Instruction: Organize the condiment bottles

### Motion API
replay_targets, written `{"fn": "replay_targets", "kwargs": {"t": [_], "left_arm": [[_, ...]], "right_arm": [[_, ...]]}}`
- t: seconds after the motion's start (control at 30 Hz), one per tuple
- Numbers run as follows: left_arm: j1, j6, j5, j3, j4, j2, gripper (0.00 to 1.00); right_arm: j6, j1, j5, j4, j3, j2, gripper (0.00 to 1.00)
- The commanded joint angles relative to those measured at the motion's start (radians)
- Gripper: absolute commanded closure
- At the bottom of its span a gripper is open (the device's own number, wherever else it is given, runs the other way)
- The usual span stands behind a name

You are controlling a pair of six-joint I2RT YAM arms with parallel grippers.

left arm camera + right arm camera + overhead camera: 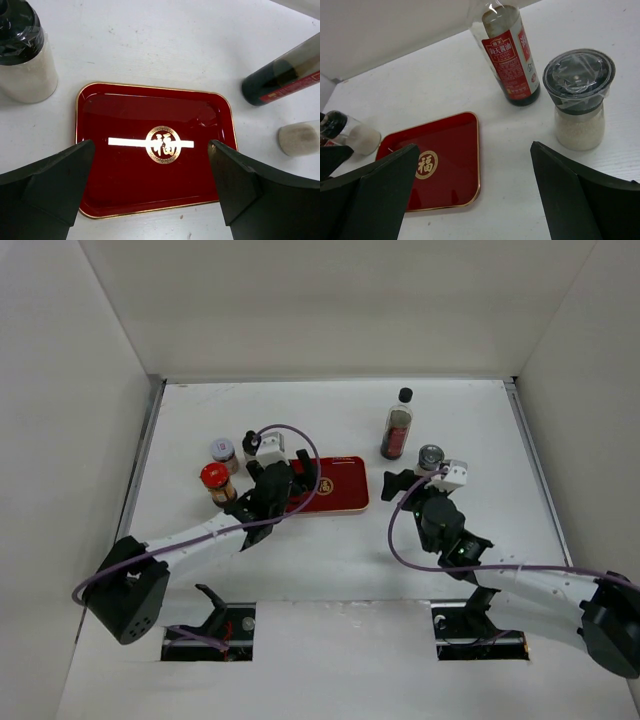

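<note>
The flat red tray with a gold emblem lies mid-table with nothing on it. My left gripper hovers open over its left end; the left wrist view shows the tray between the open fingers. The red-lidded brown jar, a silver-lidded jar and the small white black-capped bottle stand left of the tray. The tall dark black-capped bottle and the dark-lidded jar stand to its right. My right gripper is open and empty just in front of that jar.
White walls enclose the table on the left, back and right. Both arm bases sit at the near edge. The white bottle stands close to my left gripper's left side. The tall bottle stands behind the jar in the right wrist view.
</note>
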Motion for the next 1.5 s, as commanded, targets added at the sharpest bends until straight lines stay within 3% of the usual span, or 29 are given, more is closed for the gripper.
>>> {"fn": "replay_targets", "kwargs": {"t": [0.0,0.17,0.33,0.37,0.43,0.5,0.53,0.57,0.6,0.67,0.73,0.87,0.93,1.1,1.47], "left_arm": [[-0.029,-0.007,-0.066,0.037,-0.042,-0.079,0.00],[-0.055,0.029,-0.163,0.013,-0.068,-0.238,0.00],[-0.081,0.128,-0.380,0.029,-0.201,-0.426,0.00],[-0.086,0.144,-0.437,0.043,-0.253,-0.470,0.00],[-0.093,0.166,-0.558,0.059,-0.354,-0.570,0.00],[-0.081,0.183,-0.637,0.065,-0.431,-0.663,0.00],[-0.067,0.198,-0.657,0.072,-0.469,-0.696,0.06],[-0.049,0.203,-0.666,0.082,-0.505,-0.720,0.26],[-0.035,0.197,-0.672,0.088,-0.543,-0.740,0.46],[-0.014,0.172,-0.659,0.088,-0.598,-0.756,0.51],[0.008,0.136,-0.613,0.097,-0.647,-0.716,0.44],[0.124,0.071,-0.461,0.145,-0.739,-0.544,0.17],[0.204,0.047,-0.368,0.132,-0.717,-0.495,0.12],[0.362,0.049,-0.199,0.106,-0.602,-0.392,0.10],[0.430,0.060,-0.137,0.043,-0.402,-0.178,0.10]], "right_arm": [[0.018,0.009,-0.005,0.018,-0.010,-0.012,0.00],[-0.032,0.043,-0.042,0.056,-0.001,0.016,0.00],[-0.036,0.074,-0.081,0.122,-0.031,-0.001,0.00],[-0.036,0.077,-0.091,0.122,-0.033,-0.010,0.06],[-0.034,0.077,-0.114,0.116,-0.035,-0.022,0.48],[-0.033,0.077,-0.120,0.101,-0.030,-0.022,0.74],[-0.028,0.077,-0.124,0.081,-0.022,-0.018,0.81],[-0.022,0.077,-0.128,0.067,-0.015,-0.012,0.82],[-0.016,0.077,-0.136,0.052,-0.007,-0.004,0.82],[-0.013,0.077,-0.151,0.050,-0.002,0.004,0.75],[-0.013,0.077,-0.153,0.061,-0.005,0.007,0.60],[-0.006,0.077,-0.196,0.065,-0.010,0.005,0.23],[-0.009,0.077,-0.206,0.067,-0.005,0.005,0.14],[-0.002,0.074,-0.229,0.067,-0.007,0.016,0.08],[-0.002,0.075,-0.254,0.102,-0.012,0.042,0.04]]}}
